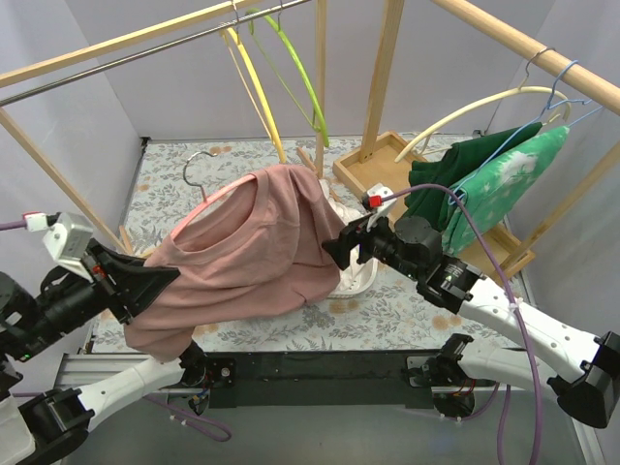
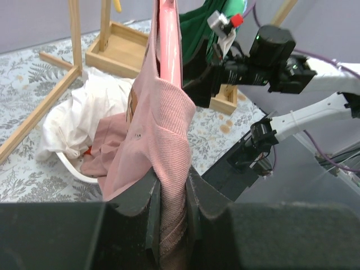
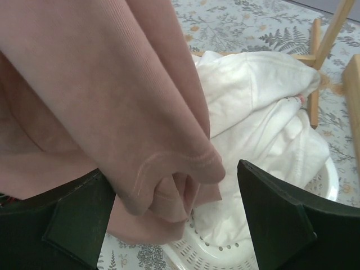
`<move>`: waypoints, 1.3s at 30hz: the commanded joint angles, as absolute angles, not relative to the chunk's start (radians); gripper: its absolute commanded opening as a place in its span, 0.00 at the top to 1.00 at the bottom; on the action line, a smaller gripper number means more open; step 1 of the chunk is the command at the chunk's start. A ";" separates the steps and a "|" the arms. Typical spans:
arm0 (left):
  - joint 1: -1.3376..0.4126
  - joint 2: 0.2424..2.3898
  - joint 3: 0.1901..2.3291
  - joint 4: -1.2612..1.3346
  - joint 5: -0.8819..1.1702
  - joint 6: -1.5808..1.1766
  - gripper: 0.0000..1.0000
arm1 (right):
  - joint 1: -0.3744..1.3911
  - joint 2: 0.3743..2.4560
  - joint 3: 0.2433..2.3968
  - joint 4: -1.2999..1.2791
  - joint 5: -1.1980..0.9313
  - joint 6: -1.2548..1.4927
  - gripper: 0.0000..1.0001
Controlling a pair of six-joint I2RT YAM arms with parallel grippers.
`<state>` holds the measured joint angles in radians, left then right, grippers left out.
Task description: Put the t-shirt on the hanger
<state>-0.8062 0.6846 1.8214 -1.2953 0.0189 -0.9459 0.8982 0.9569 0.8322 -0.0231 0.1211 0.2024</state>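
**Left pincer (image 2: 171, 225) clamped, right pincer (image 3: 174, 209) wide: t-shirt (image 1: 257, 242) draped on hanger (image 1: 218, 197)**

Left pincer, nearest at the desk's front left, is closed narrow on a bunched fold of the pink t-shirt. Whether the hanger's tip sits inside that grip as well I cannot tell, since cloth covers it. Just beyond, the right pincer stands wide open, with the shirt's hemmed edge hanging loose between its fingers and not pinched.

Between the two, the t-shirt lies over the thin pink hanger. One bare stretch of the arc and the metal hook (image 1: 197, 165) rise from the neck side, held up above the desk (image 1: 387, 320).

My reading is that the dressing step is nearly done and the right side is being settled. The next move seems to call for a fresh hold on that loose hem, to draw it down evenly over the hanger's far shoulder.

Under the shirt sits a white basket (image 3: 225, 247) of white laundry (image 3: 259, 107). Farthest back, a yellow hanger (image 1: 254, 87) and a green hanger (image 1: 305, 77) hang from the rail.
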 commanded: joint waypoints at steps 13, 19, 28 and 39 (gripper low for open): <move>-0.805 0.695 2.063 -1.218 -0.179 -0.951 1.00 | 0.905 1.161 0.650 0.552 -0.304 0.288 0.02; -0.805 0.722 2.077 -1.198 -0.216 -0.934 1.00 | 0.989 1.316 0.774 0.557 -0.264 0.264 0.02; -0.805 0.752 2.100 -1.184 -0.255 -0.928 1.00 | 1.115 1.535 0.925 0.560 -0.071 0.219 0.03; -0.805 0.755 2.056 -1.189 -0.316 -0.946 1.00 | 1.193 1.696 1.075 0.352 0.459 0.218 0.72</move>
